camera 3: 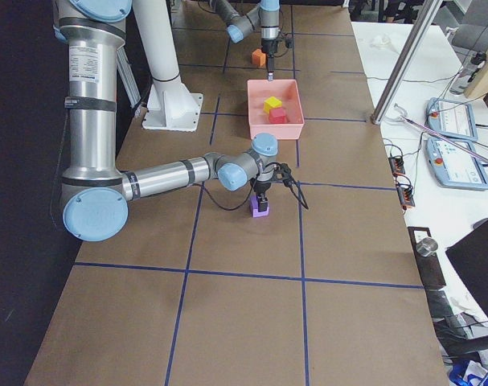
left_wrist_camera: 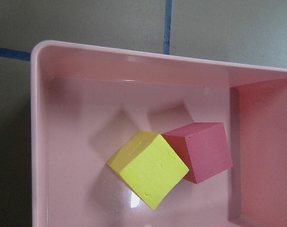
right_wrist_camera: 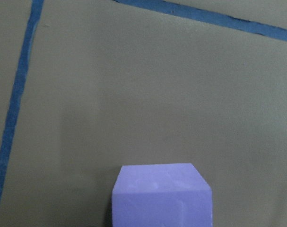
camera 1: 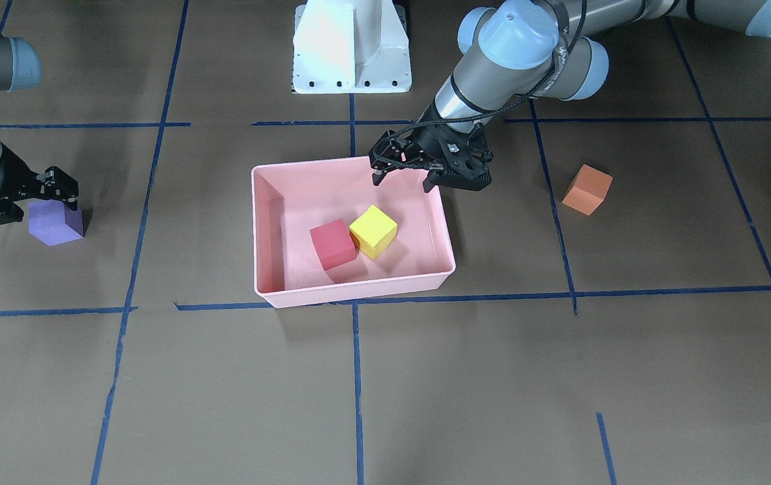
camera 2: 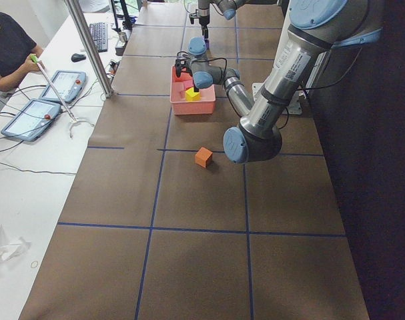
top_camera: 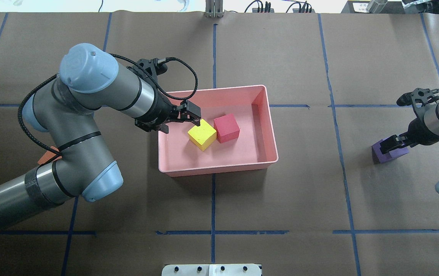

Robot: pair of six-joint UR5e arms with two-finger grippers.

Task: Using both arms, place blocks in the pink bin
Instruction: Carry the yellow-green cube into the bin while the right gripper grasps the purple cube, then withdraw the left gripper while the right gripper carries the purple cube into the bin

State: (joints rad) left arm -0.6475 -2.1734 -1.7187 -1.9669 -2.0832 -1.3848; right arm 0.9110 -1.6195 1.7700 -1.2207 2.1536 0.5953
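Probably light, squashy foam: pinch flat opposite faces; red block [camera 1: 331, 244] and yellow block [camera 1: 373, 230] touch inside bin [camera 1: 351, 296]; orange block [camera 1: 587, 189] toward left edge; purple block [camera 1: 55, 222] near right edge under right gripper [top_camera: 395, 142], closure untellable; left gripper [camera 1: 403, 183] spread empty over bin corner

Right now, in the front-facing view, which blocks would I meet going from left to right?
purple block → red block → yellow block → orange block. The red and yellow ones lie inside the pink bin.
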